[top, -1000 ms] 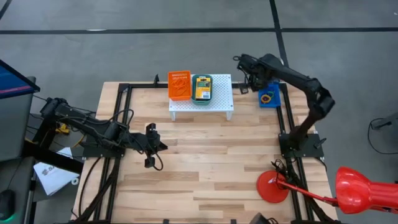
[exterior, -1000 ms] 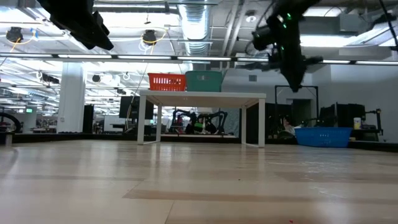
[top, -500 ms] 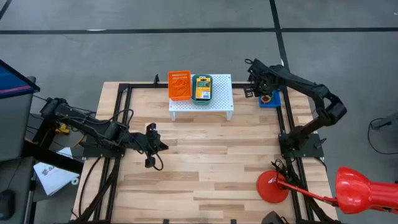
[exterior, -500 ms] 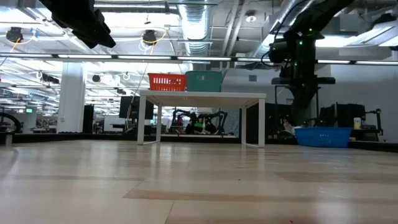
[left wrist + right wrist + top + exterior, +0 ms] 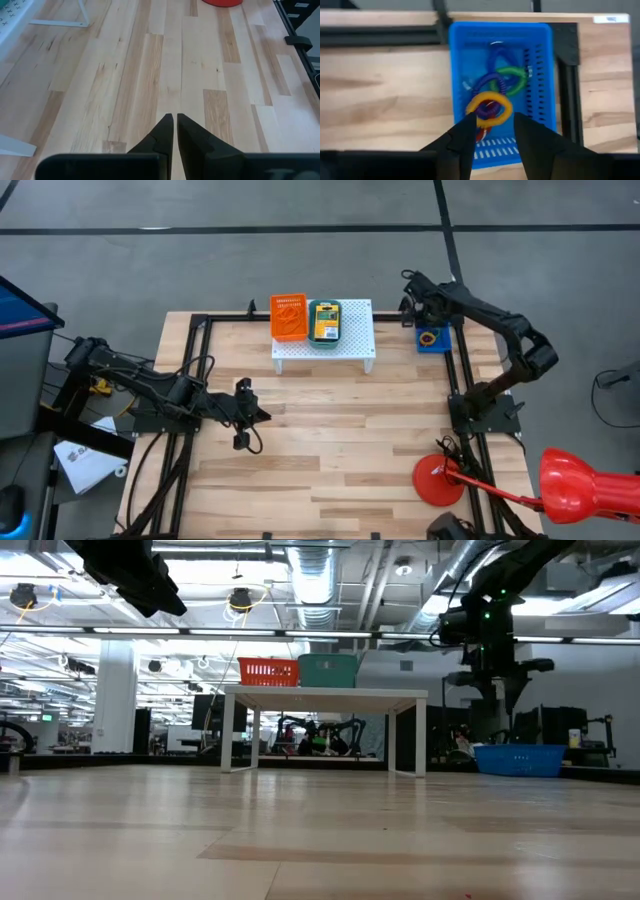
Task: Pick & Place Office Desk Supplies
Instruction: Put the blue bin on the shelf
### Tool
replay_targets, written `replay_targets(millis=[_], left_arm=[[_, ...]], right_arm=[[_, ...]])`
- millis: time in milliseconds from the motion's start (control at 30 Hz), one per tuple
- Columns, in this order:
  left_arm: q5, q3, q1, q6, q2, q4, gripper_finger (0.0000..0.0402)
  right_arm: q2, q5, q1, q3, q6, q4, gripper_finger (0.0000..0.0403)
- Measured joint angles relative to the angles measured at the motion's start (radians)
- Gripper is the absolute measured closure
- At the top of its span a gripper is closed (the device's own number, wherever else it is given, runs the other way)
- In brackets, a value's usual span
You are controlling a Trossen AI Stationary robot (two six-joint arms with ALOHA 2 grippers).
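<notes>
The right hand (image 5: 492,132) hangs over the blue basket (image 5: 544,75) at the far right corner of the table (image 5: 330,450). Its fingers (image 5: 465,135) stand parted, released, with nothing between them. An orange band (image 5: 490,107) lies just ahead of the fingertips, in line with the gap, on top of the heap inside the basket and apart from both fingers. Under and beyond it lie purple bands (image 5: 492,82), a green band (image 5: 512,80) and a bit of red band (image 5: 481,134) near the left fingertip. From above, the right hand (image 5: 418,307) sits at the basket's (image 5: 433,340) far edge.

The white stand (image 5: 325,345) is in the middle of the far side of the table. It carries an orange basket (image 5: 288,317) and, just beside it, a teal tray (image 5: 324,321) with a yellow-and-green crayon box (image 5: 324,320) in it, well apart from either hand.

The left hand (image 5: 243,412) waits above the left middle of the table, its fingers (image 5: 162,135) clenched together on nothing, bare wood below them.

A red disc (image 5: 438,480) sits at the near right of the table.
</notes>
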Motion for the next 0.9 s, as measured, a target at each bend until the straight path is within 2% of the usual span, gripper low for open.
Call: replay_targets(millis=[133,333,500,633,900], left_arm=[[0.000,0.000,0.000,0.000,0.000,0.000,0.0385],[0.000,0.000,0.000,0.000,0.000,0.001,0.0385],[0.000,0.000,0.000,0.001,0.000,0.026,0.0385],[0.002,0.001,0.000,0.006,0.000,0.037,0.0385],[0.012,0.001,0.000,0.008,0.000,0.037,0.0385]], right_arm=[[0.024,0.052,-0.018,0.001,0.049,-0.034,0.0276],[0.146,0.156,-0.005,0.023,0.072,-0.107,0.0275],[0.244,0.157,-0.020,0.060,0.063,-0.124,0.0275],[0.308,0.158,-0.046,0.142,0.051,-0.153,0.0275],[0.357,0.128,-0.108,0.281,0.053,-0.225,0.0275]])
